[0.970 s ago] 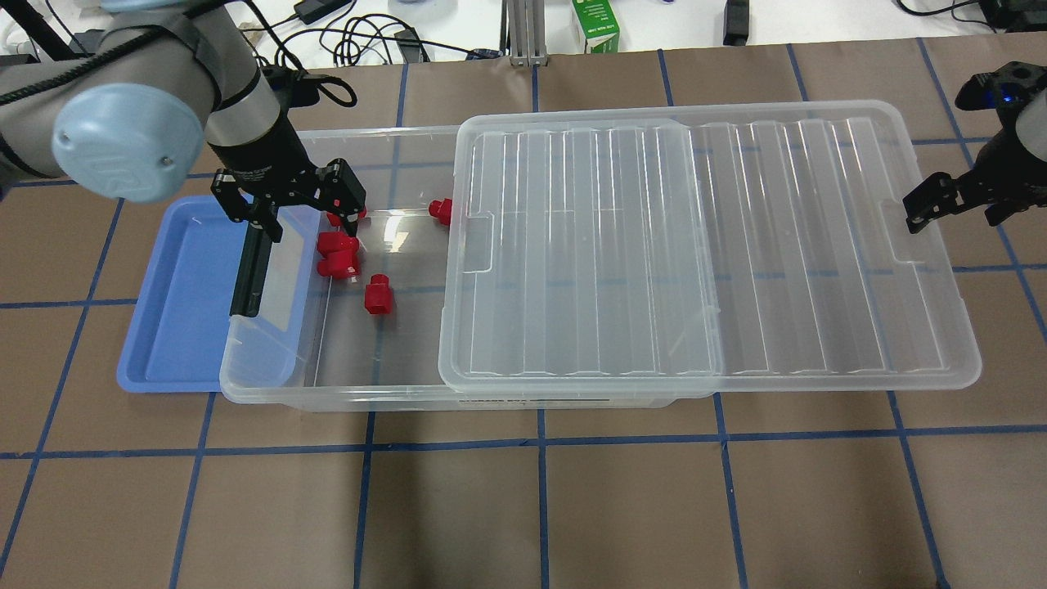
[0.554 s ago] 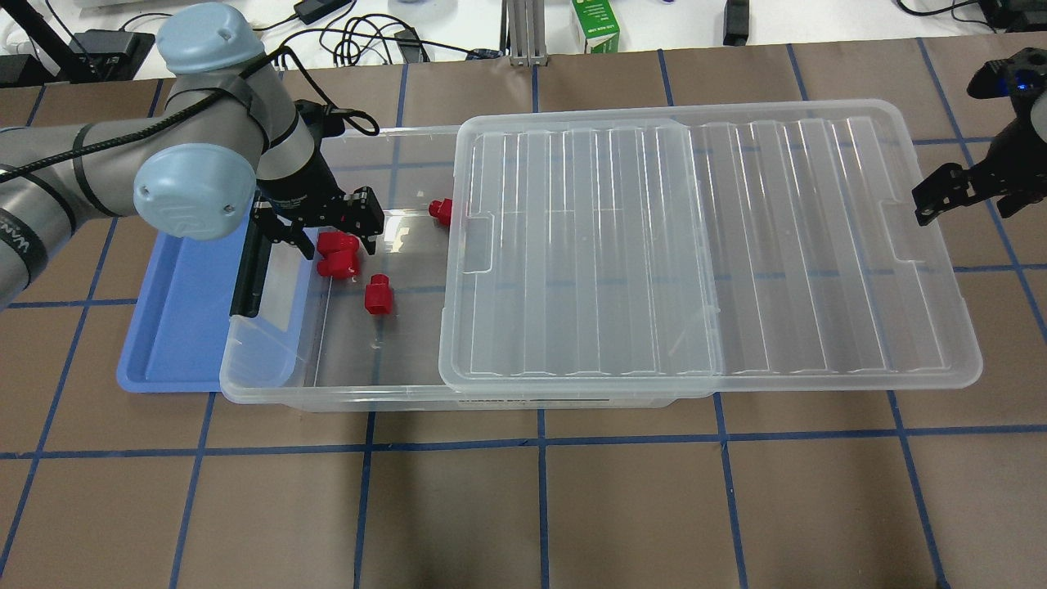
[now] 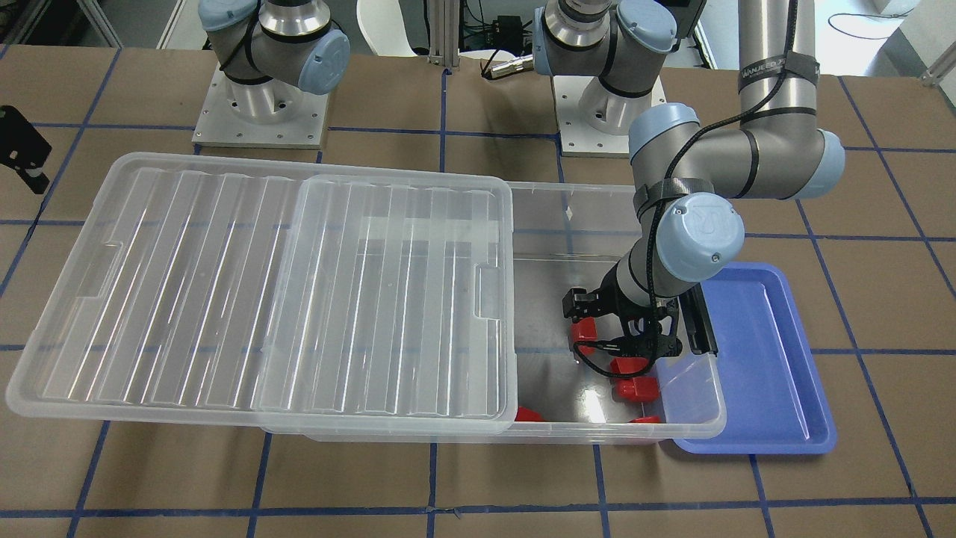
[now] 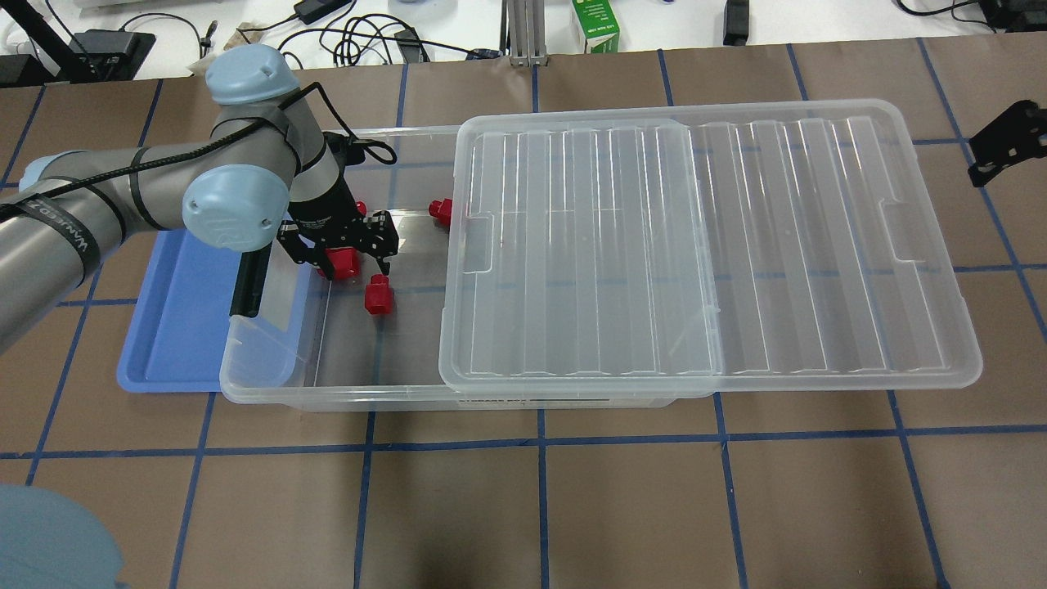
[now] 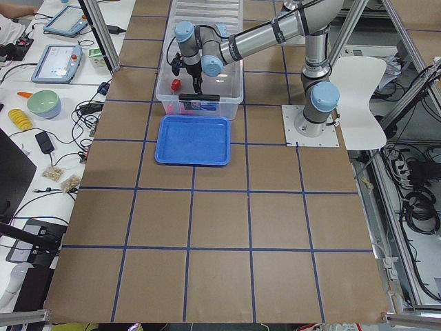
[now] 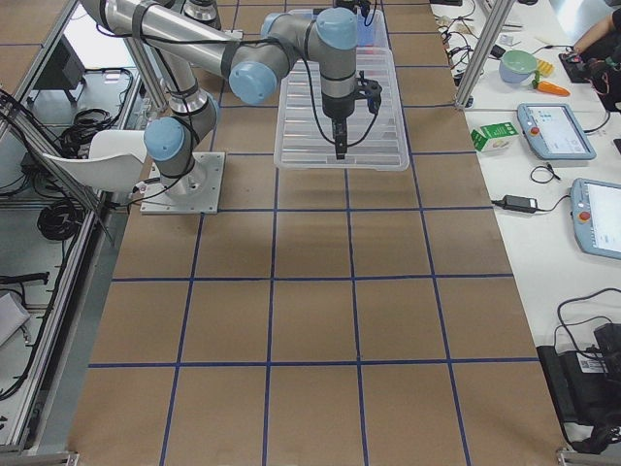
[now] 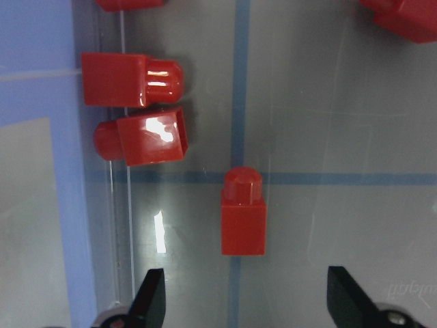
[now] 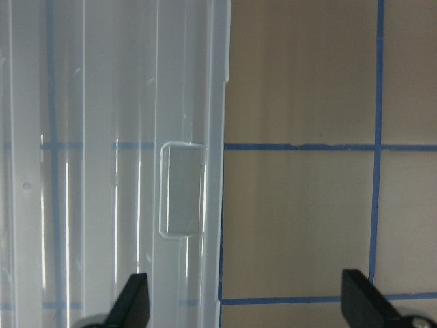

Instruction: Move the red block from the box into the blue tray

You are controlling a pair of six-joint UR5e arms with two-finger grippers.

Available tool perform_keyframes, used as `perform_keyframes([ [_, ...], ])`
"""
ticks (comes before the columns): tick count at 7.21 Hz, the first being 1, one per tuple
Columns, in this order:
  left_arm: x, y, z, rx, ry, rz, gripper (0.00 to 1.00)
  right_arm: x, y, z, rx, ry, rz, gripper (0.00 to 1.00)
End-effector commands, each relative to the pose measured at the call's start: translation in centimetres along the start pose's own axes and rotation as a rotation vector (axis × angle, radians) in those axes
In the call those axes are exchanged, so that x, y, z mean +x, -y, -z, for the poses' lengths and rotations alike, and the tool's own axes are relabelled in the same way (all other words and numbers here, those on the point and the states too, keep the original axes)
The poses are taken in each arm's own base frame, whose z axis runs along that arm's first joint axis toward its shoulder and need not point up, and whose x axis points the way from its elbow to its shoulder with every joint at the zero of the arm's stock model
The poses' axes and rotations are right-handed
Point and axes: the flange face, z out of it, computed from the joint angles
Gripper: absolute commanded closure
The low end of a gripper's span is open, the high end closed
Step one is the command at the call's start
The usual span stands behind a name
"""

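Red block (image 7: 243,220) – small, glossy plastic, with a square body and a narrower rounded stub. It lies flat on the clear floor of the box (image 4: 343,397), in the uncovered end nearest the surface's left edge. Its long axis runs from the near edge toward the far edge of the surface, and the stub points to the far edge. In the left wrist view the stub points away from the left pincer (image 7: 248,301).

That pincer hangs low inside the box with its fingers spread wide, gripping nothing. The block sits just ahead of the fingertips, in line with the gap between them. Two more red blocks (image 7: 140,109) lie side by side toward the box's left end wall, their stubs pointing opposite ways. A further one (image 4: 442,211) rests by the edge of the lid.

The lid (image 4: 703,245) is ribbed, translucent plastic. It covers most of the box and overhangs the box's right end. A black latch (image 4: 245,282) sits on the left end wall.

The blue tray (image 4: 188,327) is shallow, with a raised rim and rounded corners. It lies at the box's left end, its edge tucked under the box's rim.

The right pincer (image 8: 248,301) hovers past the lid's right end – fingers wide apart, holding nothing. Below is a brown surface (image 4: 572,507) gridded with blue tape.
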Motion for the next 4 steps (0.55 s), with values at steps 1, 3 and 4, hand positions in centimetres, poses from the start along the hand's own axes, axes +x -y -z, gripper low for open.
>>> perform_keyframes([
  [1,-0.1,0.6,-2.7,-0.046,0.000,0.000,0.18,-1.0,-1.8,3.9,-0.014,0.010,-0.007,0.00],
  [3,-0.1,1.6,-5.0,-0.059,-0.002,0.001,0.18,-3.0,-1.3,3.4,0.003,0.061,-0.052,0.00],
  [4,-0.1,1.6,-5.7,-0.071,0.000,0.003,0.18,-7.3,-0.6,3.5,0.013,0.084,-0.033,0.00],
])
